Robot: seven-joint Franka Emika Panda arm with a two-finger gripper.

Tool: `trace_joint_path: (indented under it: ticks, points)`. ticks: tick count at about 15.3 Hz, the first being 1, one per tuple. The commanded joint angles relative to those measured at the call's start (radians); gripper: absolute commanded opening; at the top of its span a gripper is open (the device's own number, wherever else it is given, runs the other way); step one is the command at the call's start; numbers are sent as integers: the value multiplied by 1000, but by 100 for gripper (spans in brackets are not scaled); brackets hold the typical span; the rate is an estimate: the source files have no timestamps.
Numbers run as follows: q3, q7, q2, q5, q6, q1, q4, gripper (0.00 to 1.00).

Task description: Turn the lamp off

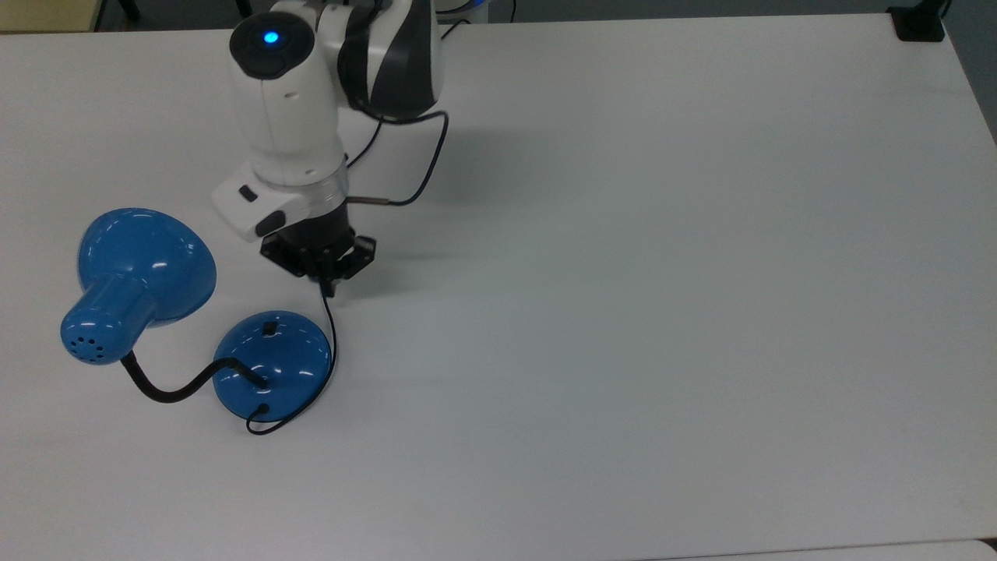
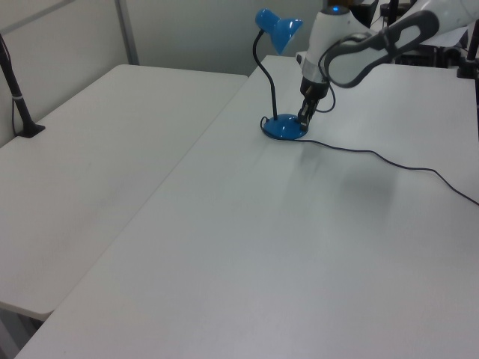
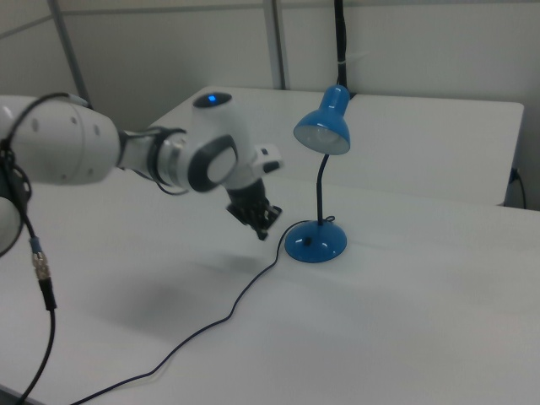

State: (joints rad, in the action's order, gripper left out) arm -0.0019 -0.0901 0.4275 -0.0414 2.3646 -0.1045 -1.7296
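Glossy blue metal gooseneck lamp [image 1: 148,312] stands at the top view's left on your white desk [image 1: 623,312], your hand [image 1: 327,290] hovering beside its base, fingers pinched shut on nothing, switch [image 1: 269,327] exposed; judge pressing done, so next confirm the right view's shade [image 3: 322,135] is dark.
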Motion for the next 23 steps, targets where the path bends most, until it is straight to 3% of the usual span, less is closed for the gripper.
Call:
trace_joint_path:
  ticks: [1, 5, 10, 12, 15, 16, 18, 23]
  points:
    - [31, -7, -166, 12, -248, 44, -22, 0]
    - [30, 1, -240, 8, -526, 127, 62, 0]
    - [-9, 3, -340, 2, -688, 196, 105, 3]
    - [-53, 4, -386, 2, -705, 232, 104, 15]
    - [-81, 67, -403, 0, -722, 239, 105, 55]
    - [-81, 107, -403, -2, -722, 238, 105, 77]
    - [-79, 125, -411, -37, -725, 238, 105, 100]
    - [-84, 165, -431, -48, -737, 239, 107, 100]
